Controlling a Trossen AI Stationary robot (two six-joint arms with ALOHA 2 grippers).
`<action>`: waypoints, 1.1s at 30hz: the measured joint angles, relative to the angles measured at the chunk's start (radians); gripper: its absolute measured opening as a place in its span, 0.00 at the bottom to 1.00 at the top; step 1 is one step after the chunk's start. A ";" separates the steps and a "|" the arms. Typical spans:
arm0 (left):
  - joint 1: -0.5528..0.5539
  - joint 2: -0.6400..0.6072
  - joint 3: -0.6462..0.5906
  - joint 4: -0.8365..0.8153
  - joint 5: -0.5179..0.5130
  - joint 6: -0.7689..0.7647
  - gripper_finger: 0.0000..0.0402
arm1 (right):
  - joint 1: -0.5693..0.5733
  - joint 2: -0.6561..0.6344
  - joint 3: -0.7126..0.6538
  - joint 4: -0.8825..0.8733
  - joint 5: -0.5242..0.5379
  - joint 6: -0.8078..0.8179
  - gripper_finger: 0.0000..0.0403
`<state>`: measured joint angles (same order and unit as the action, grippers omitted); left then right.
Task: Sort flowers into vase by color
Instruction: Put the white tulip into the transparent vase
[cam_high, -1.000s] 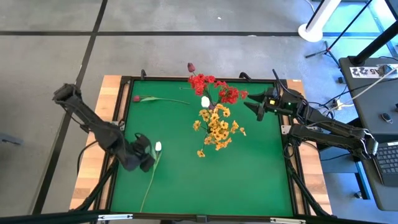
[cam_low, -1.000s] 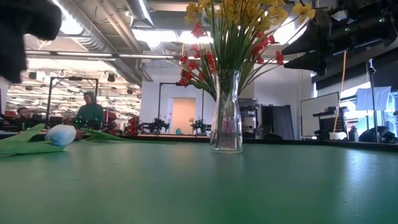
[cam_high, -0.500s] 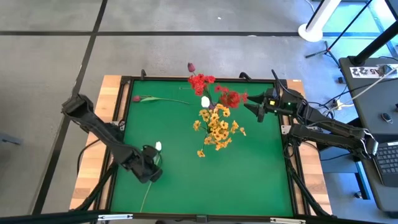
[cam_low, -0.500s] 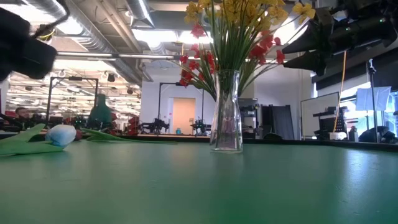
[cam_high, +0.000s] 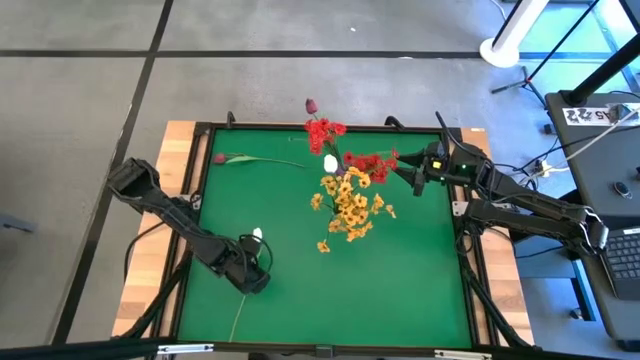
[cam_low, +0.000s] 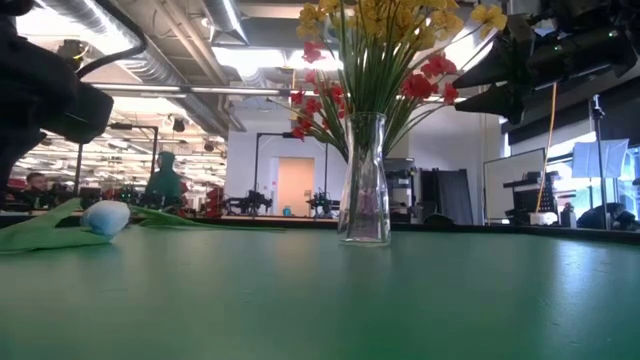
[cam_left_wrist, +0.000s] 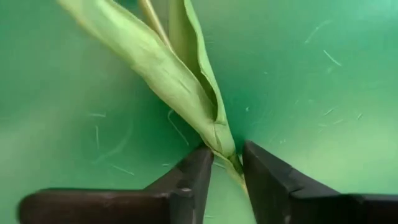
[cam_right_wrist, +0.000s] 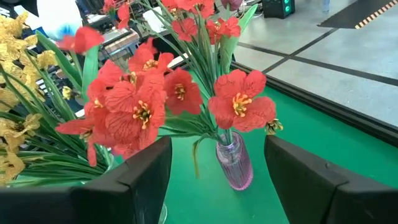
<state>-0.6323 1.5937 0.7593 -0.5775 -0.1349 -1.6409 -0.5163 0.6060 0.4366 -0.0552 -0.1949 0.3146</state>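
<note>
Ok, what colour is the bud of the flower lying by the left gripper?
White, on the tulip bud; the high view shows it best.

bouquet in vase (cam_low: 365, 180) blocks mat's middle; front stretch open

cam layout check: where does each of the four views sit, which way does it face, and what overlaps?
High: overhead, straight down on the green table; both arms, left gripper and right gripper show.
Low: table height, level across to the room; glass vase centre, dark arm parts at the top corners.
Left wrist: close over a tulip stem between its two fingers.
Right wrist: faces the red flowers; open jaws at the bottom.
Shared: high and low both show the white tulip.
</note>
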 joint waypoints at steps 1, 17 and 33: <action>0.004 -0.003 0.011 -0.012 -0.005 0.024 0.18 | 0.000 0.000 0.000 -0.001 0.000 0.001 0.63; 0.023 -0.053 0.536 -0.471 -0.671 0.375 0.01 | 0.000 0.000 0.000 -0.017 -0.024 0.011 0.63; -0.115 -0.117 0.614 0.188 -0.854 1.100 0.00 | 0.000 0.001 -0.057 0.003 0.019 -0.004 0.63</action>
<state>-0.7471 1.4765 1.3735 -0.3896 -0.9884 -0.5409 -0.5167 0.6067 0.3794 -0.0518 -0.1761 0.3107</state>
